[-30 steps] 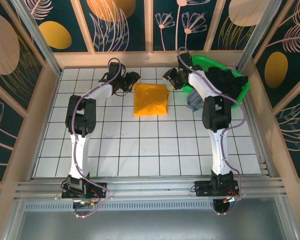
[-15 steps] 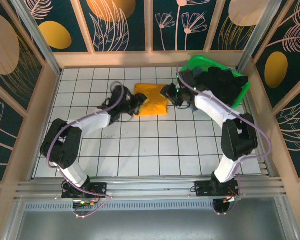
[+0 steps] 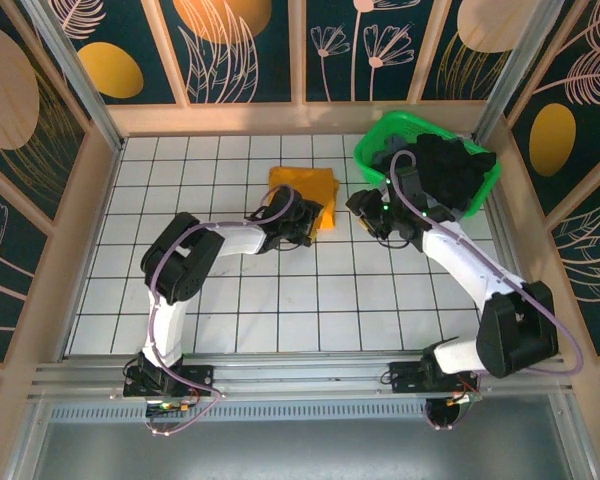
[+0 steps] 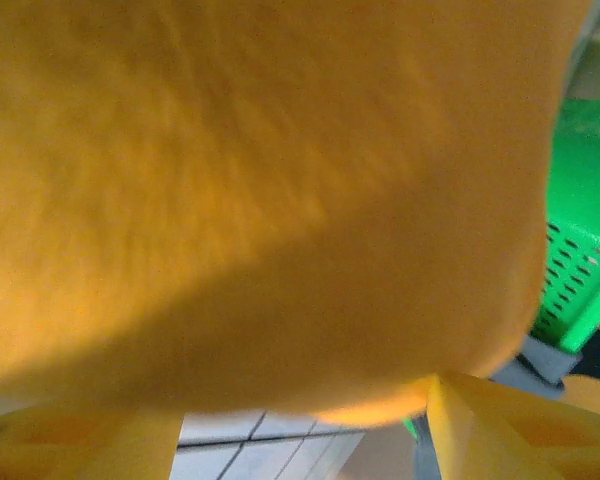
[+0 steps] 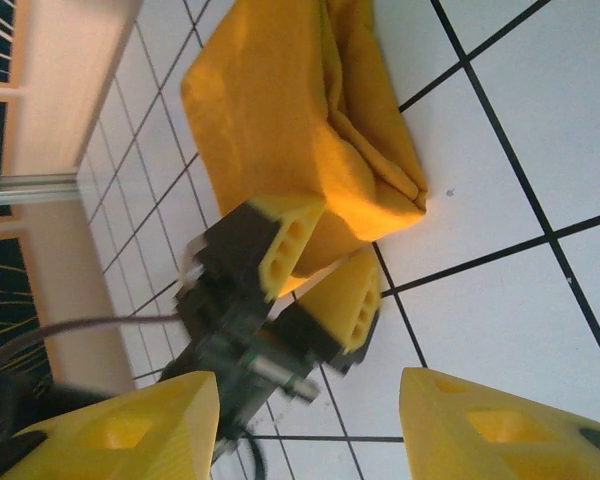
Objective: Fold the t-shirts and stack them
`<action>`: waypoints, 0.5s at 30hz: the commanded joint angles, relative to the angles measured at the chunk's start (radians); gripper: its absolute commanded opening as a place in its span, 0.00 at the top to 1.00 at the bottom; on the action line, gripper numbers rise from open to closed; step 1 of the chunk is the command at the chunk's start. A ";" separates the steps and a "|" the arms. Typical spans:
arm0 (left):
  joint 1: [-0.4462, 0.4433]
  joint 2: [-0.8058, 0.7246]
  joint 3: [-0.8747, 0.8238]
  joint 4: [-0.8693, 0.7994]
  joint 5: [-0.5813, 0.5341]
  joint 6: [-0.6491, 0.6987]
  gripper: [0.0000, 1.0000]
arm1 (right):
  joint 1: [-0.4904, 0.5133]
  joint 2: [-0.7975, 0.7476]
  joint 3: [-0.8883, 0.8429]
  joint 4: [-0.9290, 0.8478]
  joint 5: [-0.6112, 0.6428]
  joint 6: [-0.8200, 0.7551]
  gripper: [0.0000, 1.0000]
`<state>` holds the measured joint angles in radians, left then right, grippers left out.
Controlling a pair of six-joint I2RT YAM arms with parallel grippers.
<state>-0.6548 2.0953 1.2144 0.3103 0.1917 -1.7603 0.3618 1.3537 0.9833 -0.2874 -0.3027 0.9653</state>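
The mustard-orange t-shirt [image 3: 300, 187] lies folded on the white tiled table, left of the basket. My left gripper [image 3: 310, 224] sits at its near right corner, jaws open, with the cloth edge lying between the fingers [image 5: 292, 238]. In the left wrist view the orange cloth [image 4: 260, 180] hangs close above the left gripper [image 4: 300, 440], and tiles show between the spread fingers. My right gripper [image 3: 364, 212] hovers just right of the shirt [image 5: 290, 130], open and empty [image 5: 315, 430], looking across at the left gripper [image 5: 320, 265]. Black t-shirts [image 3: 450, 170] are heaped in the basket.
The bright green plastic basket [image 3: 375, 150] stands at the back right corner, its perforated wall [image 4: 580, 230] close to the right of the orange shirt. A wooden frame [image 3: 110, 150] borders the tiled table [image 3: 280, 300]. The right forearm reaches across in front of the basket.
Both arms have swung nearer. The left gripper has come round to the shirt's near right corner and its jaws have widened. The right gripper has drawn back off the shirt's right edge.
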 commanded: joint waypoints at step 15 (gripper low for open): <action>0.081 0.190 0.115 -0.053 -0.078 -0.197 1.00 | -0.014 -0.093 -0.062 -0.038 0.005 0.030 0.52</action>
<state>-0.6369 2.2372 1.3613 0.3191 0.1631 -1.9362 0.3550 1.2831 0.9073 -0.3031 -0.2962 0.9874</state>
